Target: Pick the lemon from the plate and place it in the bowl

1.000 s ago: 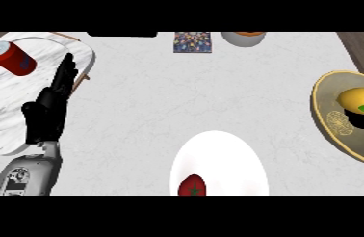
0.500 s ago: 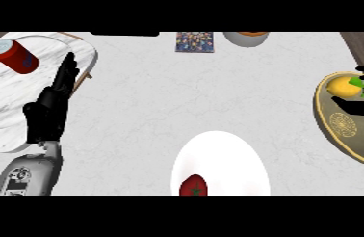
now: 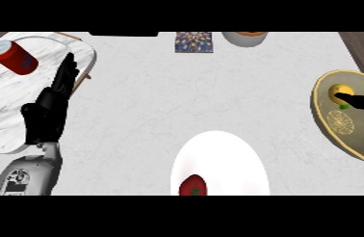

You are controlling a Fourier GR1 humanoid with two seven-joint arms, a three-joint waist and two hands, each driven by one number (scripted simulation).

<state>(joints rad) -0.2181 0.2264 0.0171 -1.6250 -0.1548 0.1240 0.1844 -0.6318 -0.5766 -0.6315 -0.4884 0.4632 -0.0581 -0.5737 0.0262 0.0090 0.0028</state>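
Lemon (image 3: 342, 90): now seen on the plate (image 3: 334, 130), near its upper rim.
Right hand (image 3: 353, 102): only dark fingers shown at right edge, touching the lemon.

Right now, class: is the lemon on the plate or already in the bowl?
On the plate: the lemon lies on the olive plate at right, with a dark robot hand touching it.
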